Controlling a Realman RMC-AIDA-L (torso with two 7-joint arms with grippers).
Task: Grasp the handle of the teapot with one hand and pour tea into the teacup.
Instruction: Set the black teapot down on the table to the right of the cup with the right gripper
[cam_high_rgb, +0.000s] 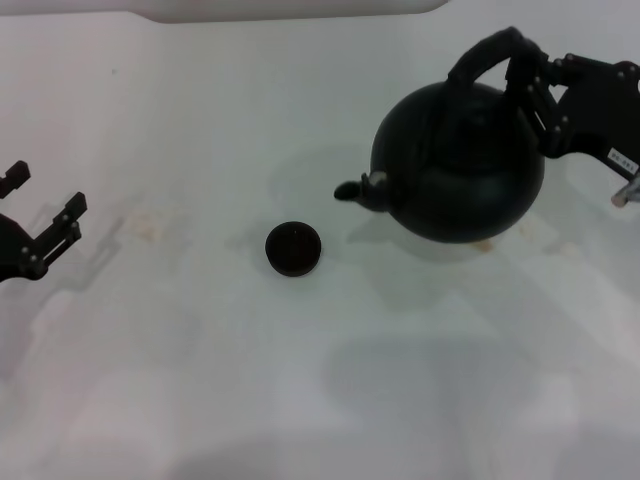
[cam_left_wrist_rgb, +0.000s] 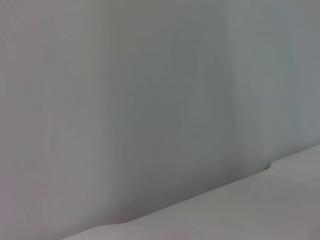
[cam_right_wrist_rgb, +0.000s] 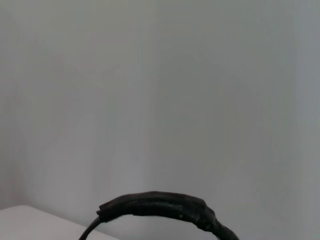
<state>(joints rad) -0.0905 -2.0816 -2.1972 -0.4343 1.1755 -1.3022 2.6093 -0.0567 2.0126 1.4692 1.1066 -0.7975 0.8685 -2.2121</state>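
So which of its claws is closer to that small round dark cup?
Left. The left gripper sits open off to the small round dark cup's left; the right gripper is farther, at the big black teapot's handle.

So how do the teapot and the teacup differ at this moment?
Size: the teapot is far larger than the small teacup. Support: the teapot appears lifted, judging by its offset shadow, with the right pincer at its handle; the teacup sits alone on the table. Shape: the teapot has a spout pointing toward the teacup, which is a plain handleless round. Both are dark. The left pincer sits open at the table's left edge.
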